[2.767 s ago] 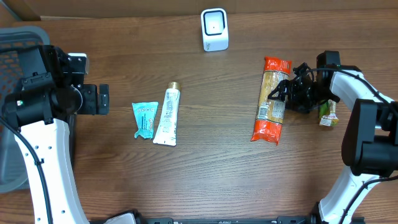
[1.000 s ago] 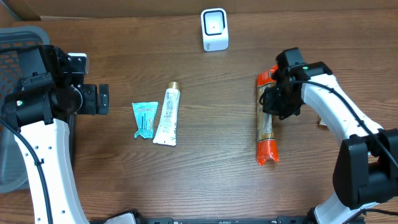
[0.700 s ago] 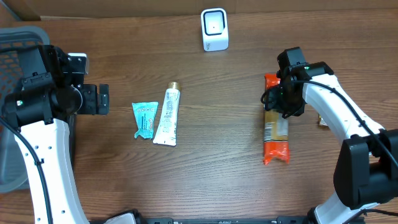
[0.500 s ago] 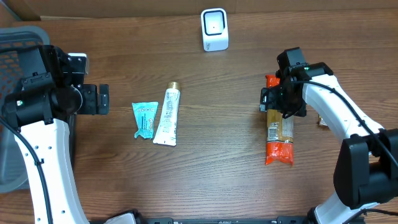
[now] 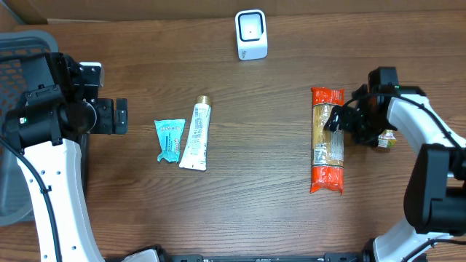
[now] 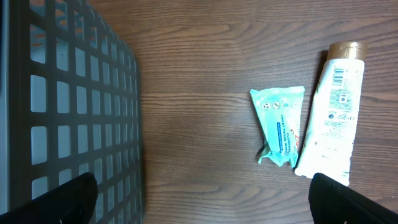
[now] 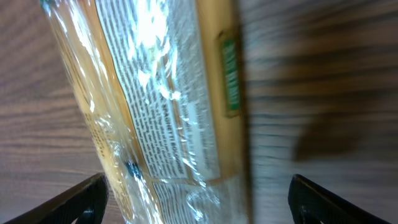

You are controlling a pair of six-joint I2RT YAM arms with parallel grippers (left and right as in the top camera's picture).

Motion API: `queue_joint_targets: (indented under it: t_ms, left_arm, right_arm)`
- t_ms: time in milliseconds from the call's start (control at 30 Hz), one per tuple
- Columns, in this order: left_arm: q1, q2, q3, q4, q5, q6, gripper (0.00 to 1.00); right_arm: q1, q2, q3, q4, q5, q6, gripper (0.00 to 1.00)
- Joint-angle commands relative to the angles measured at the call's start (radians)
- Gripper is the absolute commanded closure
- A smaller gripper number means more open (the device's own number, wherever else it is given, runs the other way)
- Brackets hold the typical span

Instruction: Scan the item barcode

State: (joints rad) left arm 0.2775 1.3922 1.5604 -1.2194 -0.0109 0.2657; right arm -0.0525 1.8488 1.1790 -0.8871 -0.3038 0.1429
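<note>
The item, a clear spaghetti package (image 5: pixel 327 140) with orange ends, lies flat on the table right of centre. My right gripper (image 5: pixel 337 120) stands open at its right edge. In the right wrist view the printed label side of the package (image 7: pixel 161 106) fills the left and middle of a blurred frame, between the wide-apart fingers of the right gripper (image 7: pixel 202 205), which do not press on it. The white barcode scanner (image 5: pixel 251 34) stands at the back centre. My left gripper (image 5: pixel 120 116) is open at the far left, holding nothing.
A white tube (image 5: pixel 195 136) and a teal packet (image 5: pixel 170 140) lie left of centre, the tube (image 6: pixel 333 112) and packet (image 6: pixel 281 127) showing in the left wrist view too. A grey mesh basket (image 6: pixel 68 93) sits at the left edge. A small green-and-yellow item (image 5: pixel 386 138) lies by the right arm.
My right gripper has opened and let go of the spaghetti package, which now lies flat slightly further right. The right arm has drawn back to the right. The left arm has not moved.
</note>
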Motion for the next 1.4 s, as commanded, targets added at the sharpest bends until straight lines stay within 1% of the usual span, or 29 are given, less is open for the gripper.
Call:
queue_joint_targets:
  t_ms: [0, 233, 367, 433, 567, 633, 700, 733, 867, 900, 933, 1000, 1067, 1233, 1367]
  left_arm:
    - [0.004, -0.006, 0.005, 0.000, 0.008, 0.015, 0.00]
    - [0.004, -0.006, 0.005, 0.000, 0.008, 0.015, 0.00]
    - [0.003, -0.006, 0.005, 0.000, 0.008, 0.015, 0.00]
    - [0.004, -0.006, 0.005, 0.000, 0.008, 0.015, 0.00]
    - [0.003, -0.006, 0.005, 0.000, 0.008, 0.015, 0.00]
    - [0.003, -0.006, 0.005, 0.000, 0.008, 0.015, 0.00]
    - [0.004, -0.006, 0.005, 0.000, 0.008, 0.015, 0.00]
    - [0.004, -0.006, 0.005, 0.000, 0.008, 0.015, 0.01]
    - [0.003, -0.006, 0.005, 0.000, 0.008, 0.015, 0.00]
    - [0.003, -0.006, 0.005, 0.000, 0.008, 0.015, 0.00]
    - [0.004, -0.006, 0.005, 0.000, 0.008, 0.015, 0.00]
    - [0.004, -0.006, 0.005, 0.000, 0.008, 0.015, 0.00]
    - [0.003, -0.006, 0.005, 0.000, 0.008, 0.015, 0.00]
    - [0.004, -0.006, 0.005, 0.000, 0.008, 0.015, 0.00]
    - [0.004, -0.006, 0.005, 0.000, 0.008, 0.015, 0.00]
  right_arm:
    - [-0.001, 0.025, -0.044, 0.048, -0.119, -0.043, 0.07]
    - [-0.001, 0.072, -0.112, 0.150, -0.172, -0.043, 0.07]
    - [-0.001, 0.141, -0.154, 0.249, -0.239, -0.039, 0.11]
    - [-0.001, 0.179, -0.159, 0.267, -0.243, -0.031, 0.18]
    - [-0.001, 0.243, -0.159, 0.294, -0.244, -0.014, 0.43]
    - [0.001, 0.264, -0.159, 0.314, -0.252, -0.013, 0.52]
    - [0.007, 0.271, -0.159, 0.327, -0.259, -0.013, 0.54]
    - [0.012, 0.276, -0.159, 0.334, -0.259, -0.013, 0.53]
    - [0.034, 0.291, -0.159, 0.339, -0.258, -0.048, 0.37]
    - [0.039, 0.290, -0.158, 0.331, -0.258, -0.069, 0.35]
    - [0.041, 0.289, -0.154, 0.321, -0.260, -0.074, 0.35]
    - [0.042, 0.280, -0.124, 0.275, -0.265, -0.114, 0.43]
    - [0.042, 0.256, -0.082, 0.212, -0.244, -0.164, 0.42]
    - [0.078, 0.130, 0.023, 0.047, -0.084, -0.265, 0.34]
    - [0.154, 0.058, 0.044, 0.006, -0.005, -0.286, 0.22]
